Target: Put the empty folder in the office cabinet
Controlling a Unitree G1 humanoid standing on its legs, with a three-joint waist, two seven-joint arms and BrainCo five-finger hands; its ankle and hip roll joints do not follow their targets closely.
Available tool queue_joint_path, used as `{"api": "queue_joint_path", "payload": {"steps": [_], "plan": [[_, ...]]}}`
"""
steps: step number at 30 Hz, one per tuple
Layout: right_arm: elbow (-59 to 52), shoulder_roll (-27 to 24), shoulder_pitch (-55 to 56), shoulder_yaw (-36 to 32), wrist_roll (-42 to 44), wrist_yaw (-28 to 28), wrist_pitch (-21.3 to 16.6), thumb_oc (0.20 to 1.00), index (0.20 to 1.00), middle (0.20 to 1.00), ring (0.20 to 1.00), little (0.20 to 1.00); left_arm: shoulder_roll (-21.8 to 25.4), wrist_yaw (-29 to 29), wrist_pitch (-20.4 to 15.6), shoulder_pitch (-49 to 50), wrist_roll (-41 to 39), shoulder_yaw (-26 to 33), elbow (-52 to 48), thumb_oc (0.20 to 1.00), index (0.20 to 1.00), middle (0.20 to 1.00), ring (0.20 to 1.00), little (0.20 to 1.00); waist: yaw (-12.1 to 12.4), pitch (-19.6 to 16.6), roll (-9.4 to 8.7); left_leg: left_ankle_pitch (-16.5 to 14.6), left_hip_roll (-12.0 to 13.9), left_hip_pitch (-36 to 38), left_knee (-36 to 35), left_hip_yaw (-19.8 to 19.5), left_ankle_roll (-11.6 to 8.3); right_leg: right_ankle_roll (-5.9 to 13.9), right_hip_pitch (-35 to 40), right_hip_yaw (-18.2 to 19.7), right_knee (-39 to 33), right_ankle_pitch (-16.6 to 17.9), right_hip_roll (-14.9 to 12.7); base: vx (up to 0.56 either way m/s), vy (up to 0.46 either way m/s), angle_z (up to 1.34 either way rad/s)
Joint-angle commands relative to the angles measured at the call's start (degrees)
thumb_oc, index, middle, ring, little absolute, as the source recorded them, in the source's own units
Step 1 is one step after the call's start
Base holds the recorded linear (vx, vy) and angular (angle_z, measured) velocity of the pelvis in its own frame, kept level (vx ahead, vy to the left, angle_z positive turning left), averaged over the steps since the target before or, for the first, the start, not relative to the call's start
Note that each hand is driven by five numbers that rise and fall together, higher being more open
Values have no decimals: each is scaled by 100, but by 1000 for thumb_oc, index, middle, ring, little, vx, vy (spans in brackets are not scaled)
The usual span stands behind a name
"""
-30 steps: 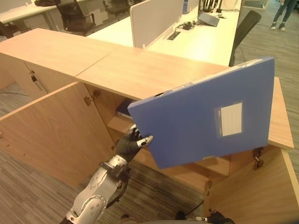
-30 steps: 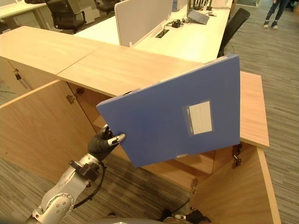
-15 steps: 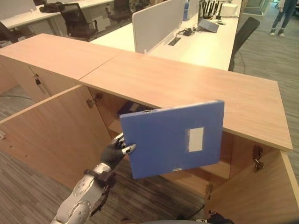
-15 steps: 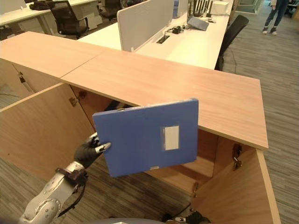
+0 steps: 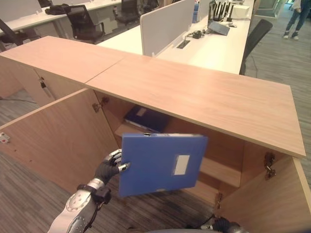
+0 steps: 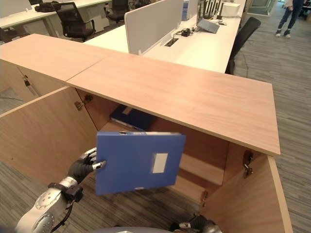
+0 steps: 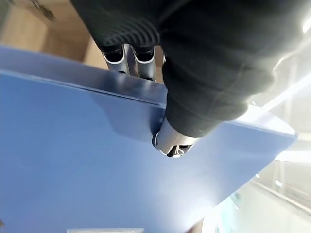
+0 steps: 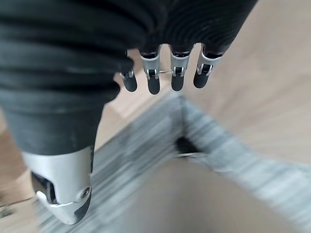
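Currently the left hand (image 5: 111,167) pinches the blue folder (image 5: 160,162) at its near left edge: in the left wrist view the thumb (image 7: 175,141) presses flat on the folder's front cover while the fingers (image 7: 130,58) curl behind the edge, so the hand is closed round the cover. The folder is held upright in the air, its broad face toward the camera and a small white label (image 5: 181,164) on that face. It hangs in front of the open office cabinet (image 5: 194,97), level with the inner shelf (image 5: 221,170), and its right part overlaps the cabinet opening; whether it touches the shelf cannot be told.

Inside the cabinet, a second dark blue folder (image 5: 146,118) lies flat on the shelf, behind and above the held one. The left cabinet door (image 5: 53,138) stands swung wide open beside the left hand, and the right cabinet door (image 5: 269,199) is open at the lower right.

The right hand (image 8: 63,160) appears in the right wrist view with its fingers (image 8: 153,77) loosely extended and the thumb apart from them; it holds nothing and touches nothing, with striped carpet (image 8: 155,141) beyond it.

Beyond the cabinet top stands a long white desk (image 5: 214,46) with a partition screen (image 5: 167,24).
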Motion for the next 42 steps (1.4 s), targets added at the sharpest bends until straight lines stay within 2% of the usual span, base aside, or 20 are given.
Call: {"api": "queue_joint_path", "payload": {"steps": [1,7,8,9,10,14,19,22,25,30,38,42], "plan": [[59,-60,-599,-39,382,16,-42,1000,1000,1000,1000,1000,182,-302,-468,88,46,355,-651,200,200,200,200,200,142,96,-360,190,-277,-235,302,-115,-196,-125,450,-94,42,-630,211,0,0,0],[-448,-161,-666,-57,663,15,-102,1000,1000,1000,1000,1000,265,-148,-550,123,550,544,-473,200,200,200,200,200,168,112,-384,197,-280,-246,311,-119,-204,-134,443,-84,42,-624,209,-6,-9,5],[-1171,-296,-682,-18,714,41,-122,1000,1000,1000,1000,1000,506,-86,-652,212,1392,812,-530,200,200,200,200,200,190,142,-384,159,-255,-217,325,-101,-223,-141,465,-74,42,-641,227,-5,-13,4],[-1179,-297,-681,-19,714,41,-117,1000,1000,1000,1000,1000,505,-86,-650,213,1395,814,-534,200,200,200,200,200,183,134,-393,185,-267,-237,317,-106,-216,-140,446,-81,42,-629,215,0,0,0],[-1707,-397,-698,-50,805,8,-156,1000,1000,1000,1000,1000,584,-2,-727,209,1807,954,-520,200,200,200,200,200,182,142,-388,151,-247,-232,333,-92,-227,-140,453,-75,42,-642,221,-6,-6,-7],[-2699,-668,-628,-86,741,-4,-265,1000,1000,1000,1000,1000,551,38,-820,172,2244,1069,-455,200,200,200,200,200,160,146,-394,173,-259,-277,333,-92,-217,-138,416,-90,42,-626,196,-13,1,-9],[-4205,-1200,-603,-158,254,-78,-457,1000,1000,1000,1000,1000,534,151,-999,29,3077,1113,-402,200,200,200,200,200,130,167,-377,154,-263,-304,354,-96,-220,-134,415,-124,42,-633,160,0,0,0],[-4890,-1397,-649,-79,72,52,-518,1000,1000,1000,1000,1000,599,202,-1097,-48,3456,1192,-535,200,200,200,200,200,125,172,-392,152,-252,-314,365,-92,-233,-135,419,-150,42,-637,151,0,0,0],[-5121,-1452,-800,84,112,199,-518,1000,1000,1000,1000,1000,681,177,-1141,-129,3517,1191,-729,200,200,200,200,200,139,172,-412,152,-246,-324,378,-85,-243,-135,414,-161,42,-635,148,-3,-14,3],[-5177,-1442,-1096,439,117,365,-512,1000,1000,1000,1000,1000,752,43,-1177,-231,3189,1056,-998,200,200,200,200,200,162,178,-425,149,-240,-344,406,-92,-248,-141,416,-165,42,-632,148,0,0,0],[-5274,-1216,-1433,1044,367,763,-478,1000,1000,1000,1000,1000,856,-41,-1229,-512,3049,830,-1306,200,200,200,200,200,202,164,-455,147,-253,-365,424,-121,-252,-151,434,-159,42,-645,149,1,-4,2],[-5330,-1163,-1608,1301,223,845,-514,1000,1000,1000,1000,1000,844,-58,-1269,-690,3082,680,-1391,200,200,200,200,200,223,155,-458,143,-258,-378,438,-137,-254,-152,448,-173,42,-648,145,0,0,0]]}}
